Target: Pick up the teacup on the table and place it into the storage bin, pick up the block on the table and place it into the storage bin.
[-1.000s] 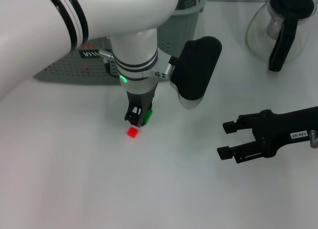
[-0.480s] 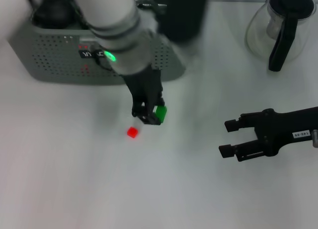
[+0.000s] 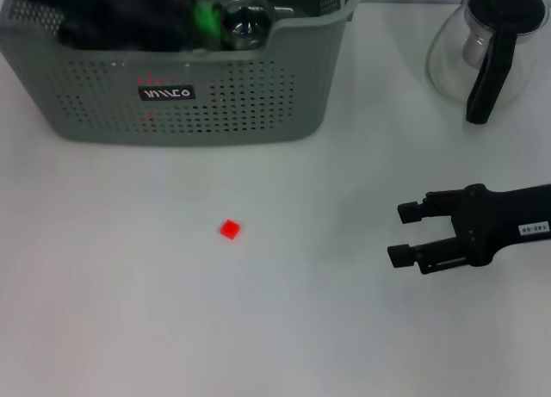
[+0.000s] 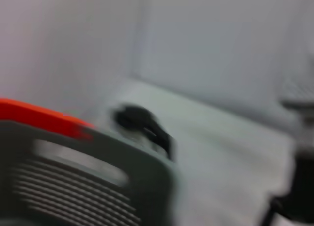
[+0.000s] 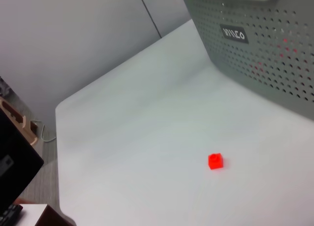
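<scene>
The grey-green storage bin stands at the back left and also shows in the right wrist view. A glass teacup lies inside it near the right wall. My left gripper is a dark blur over the bin's inside, shut on a green block beside the teacup. A small red block lies on the table in front of the bin, also seen by the right wrist. My right gripper hovers open at the right, well apart from the red block.
A glass carafe with a black handle stands at the back right. The white table stretches around the red block. The left wrist view is a blur of the bin's rim.
My left arm has lifted the green block off the table by the red block and swung it back and left over the bin. The right gripper has barely shifted.
</scene>
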You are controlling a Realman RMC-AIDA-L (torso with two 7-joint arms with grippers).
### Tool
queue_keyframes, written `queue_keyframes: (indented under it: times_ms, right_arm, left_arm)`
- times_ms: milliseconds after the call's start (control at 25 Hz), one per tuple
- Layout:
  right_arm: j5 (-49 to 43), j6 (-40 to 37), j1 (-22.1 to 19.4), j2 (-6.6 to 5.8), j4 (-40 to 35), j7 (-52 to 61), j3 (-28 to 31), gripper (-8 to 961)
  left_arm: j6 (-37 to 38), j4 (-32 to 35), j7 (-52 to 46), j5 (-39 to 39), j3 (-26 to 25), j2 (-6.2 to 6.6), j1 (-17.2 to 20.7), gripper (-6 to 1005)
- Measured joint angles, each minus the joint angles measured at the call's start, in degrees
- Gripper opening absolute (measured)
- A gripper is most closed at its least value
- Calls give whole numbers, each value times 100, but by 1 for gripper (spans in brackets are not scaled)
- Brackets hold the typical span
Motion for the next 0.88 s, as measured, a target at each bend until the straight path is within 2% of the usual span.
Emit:
queue_keyframes:
  times_ms: [40,80,160,360,520,600,640,680,760,880]
  right_arm:
    - [0,-16,12,-2,-3,0,18,880]
    - [0,-31,24,-3,-5,0,31,880]
    - [-11,-35,49,-8,-10,-3,36,880]
    - [-23,-38,87,-15,-12,-74,37,880]
    - [-29,-47,97,-13,-9,-83,37,880]
    - [-24,-50,97,-16,-8,-83,37,880]
    - [-20,-50,97,-17,-7,-84,37,879]
    - [-16,-52,95,-18,-6,-84,38,879]
    - [-9,-52,94,-21,-5,-85,56,879]
    - [-1,-43,101,-26,-4,-86,123,879]
  left_arm:
    - [-150,-45,-204,-177,-85,134,57,480]
    - [-361,-79,-353,-229,-94,212,94,483]
    - [-823,-89,-581,-211,-53,245,139,488]
    - [-2211,-83,-1102,-35,375,149,207,500]
    - [-2475,222,-1228,4,476,38,259,510]
    - [-2475,222,-1228,4,476,38,259,515]
    - [-2443,442,-1315,39,483,17,288,518]
    - [-1706,912,-1318,0,576,18,314,597]
    - [-1161,1202,-1234,-54,610,-10,317,755]
    - [-146,1775,-925,-161,697,-207,351,864]
